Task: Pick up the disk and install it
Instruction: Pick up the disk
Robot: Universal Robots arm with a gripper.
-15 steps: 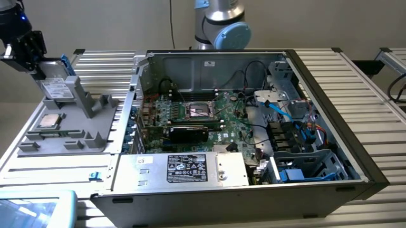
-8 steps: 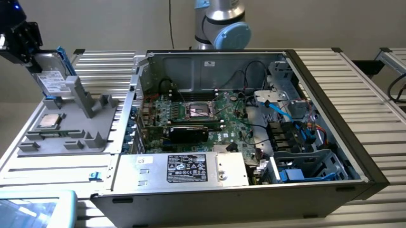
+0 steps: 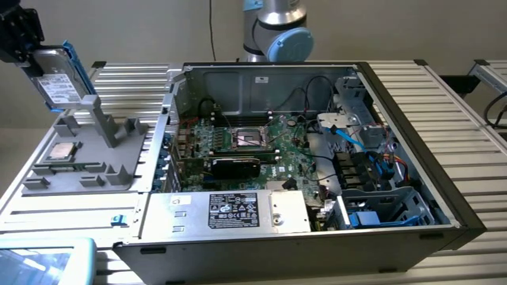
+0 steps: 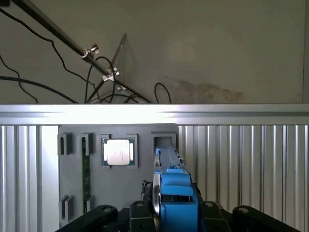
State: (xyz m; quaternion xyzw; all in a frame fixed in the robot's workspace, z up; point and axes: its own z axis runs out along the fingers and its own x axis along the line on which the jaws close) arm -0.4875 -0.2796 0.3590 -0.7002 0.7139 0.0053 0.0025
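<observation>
The disk (image 3: pixel 56 80), a silver-grey drive with a white label in a blue carrier frame, hangs tilted at the exterior view's far left, just over the tall post of the grey holder (image 3: pixel 89 160). My gripper (image 3: pixel 33 58) is shut on its upper end. In the wrist view the disk's blue frame (image 4: pixel 176 193) sits edge-on between the black fingers (image 4: pixel 208 212) of the gripper (image 4: pixel 175 213). The open computer case (image 3: pixel 317 148) lies to the exterior view's right, with a blue-railed drive bay (image 3: pixel 384 211) at its near right corner.
A square CPU chip (image 3: pixel 62 152) (image 4: pixel 118 151) and a memory stick (image 4: pixel 85 169) rest in the grey holder. Inside the case are the motherboard (image 3: pixel 246 142), loose cables (image 3: pixel 352 139) and the labelled power supply box (image 3: pixel 230 211). The arm's base (image 3: pixel 273 32) stands behind the case.
</observation>
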